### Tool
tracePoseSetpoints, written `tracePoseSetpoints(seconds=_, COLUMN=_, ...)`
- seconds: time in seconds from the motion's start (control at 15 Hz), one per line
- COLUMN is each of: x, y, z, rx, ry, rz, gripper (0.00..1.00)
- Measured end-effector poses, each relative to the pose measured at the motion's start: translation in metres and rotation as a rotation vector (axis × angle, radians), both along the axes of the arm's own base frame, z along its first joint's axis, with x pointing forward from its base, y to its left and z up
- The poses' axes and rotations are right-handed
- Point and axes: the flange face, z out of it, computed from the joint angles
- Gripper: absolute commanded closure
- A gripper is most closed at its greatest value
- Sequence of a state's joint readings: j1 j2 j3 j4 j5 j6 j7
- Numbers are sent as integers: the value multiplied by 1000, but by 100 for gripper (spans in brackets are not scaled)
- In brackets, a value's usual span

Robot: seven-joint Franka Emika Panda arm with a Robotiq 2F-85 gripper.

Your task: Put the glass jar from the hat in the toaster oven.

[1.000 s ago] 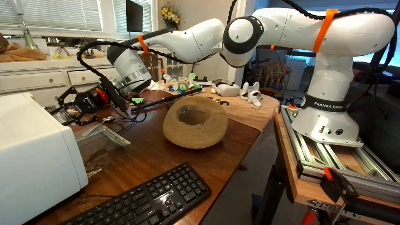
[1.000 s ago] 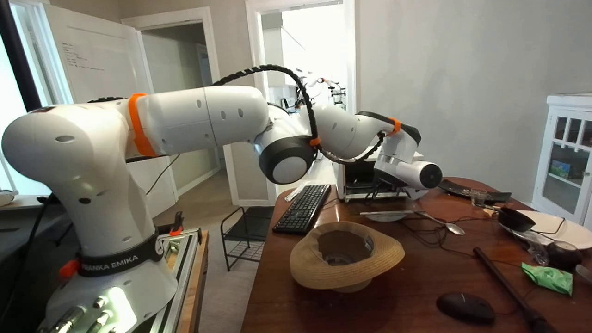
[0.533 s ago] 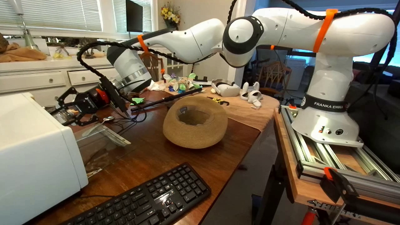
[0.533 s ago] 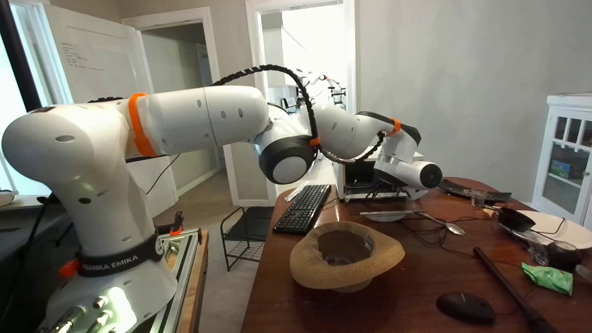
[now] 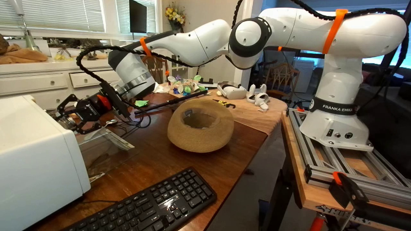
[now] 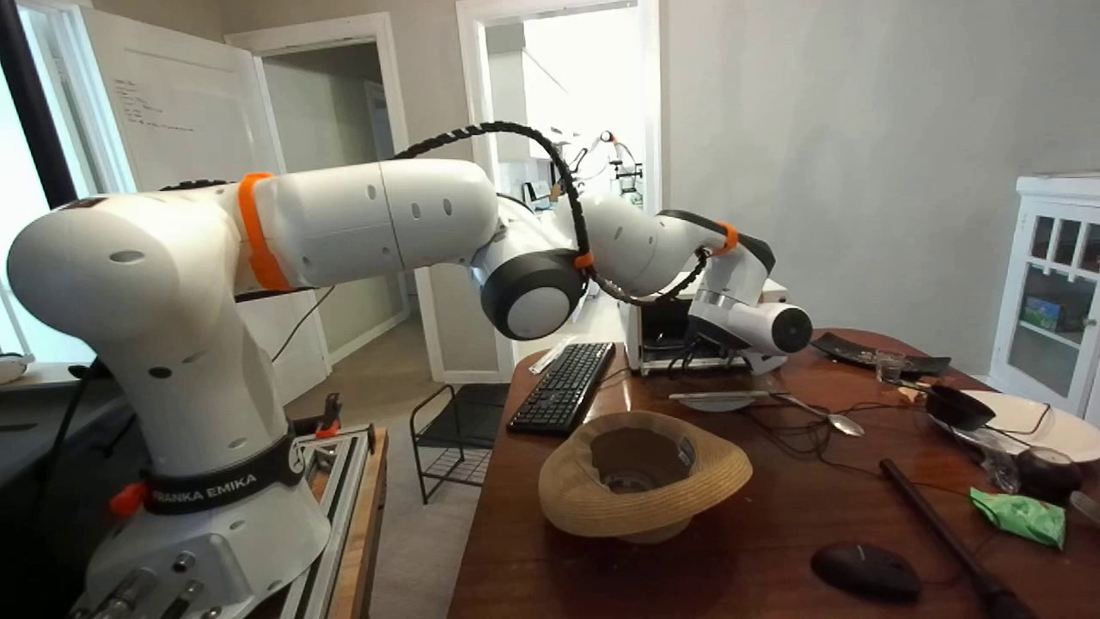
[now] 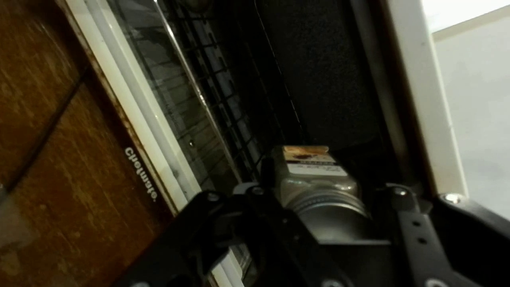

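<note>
The glass jar point(image 7: 314, 169) has a metal lid and a printed label, and shows between my fingers in the wrist view. My gripper point(image 5: 66, 122) is shut on the jar, which also shows in an exterior view point(image 5: 69, 123), tilted along the gripper. Fingertip contact on the right side is dark. The white toaster oven point(image 5: 35, 154) has its glass door point(image 5: 102, 144) open and lowered. The jar is at the oven's opening, over the wire rack point(image 7: 223, 83). The straw hat point(image 5: 200, 141) lies crown down on the table; it also shows in an exterior view point(image 6: 687, 499).
A black keyboard point(image 5: 154, 202) lies beside the oven. A spoon point(image 6: 844, 425) and cables lie near the open door. A mouse point(image 6: 864, 572), a black pole point(image 6: 932, 520), a green packet point(image 6: 1018, 517) and a white plate point(image 6: 1023, 417) are on the table.
The gripper and jar have moved slightly down at the oven's opening. The wrist has shifted a little left in both exterior views. The hat and the oven have not moved.
</note>
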State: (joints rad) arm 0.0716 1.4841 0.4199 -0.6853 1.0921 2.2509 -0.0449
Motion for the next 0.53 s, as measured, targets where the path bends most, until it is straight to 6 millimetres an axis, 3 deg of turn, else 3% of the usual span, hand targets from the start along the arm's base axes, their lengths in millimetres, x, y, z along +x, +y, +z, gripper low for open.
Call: tracePoseSetpoints(seconds=0.53, x=2, y=-1, z=2, rx=113, ry=244, rz=-108, gripper=76)
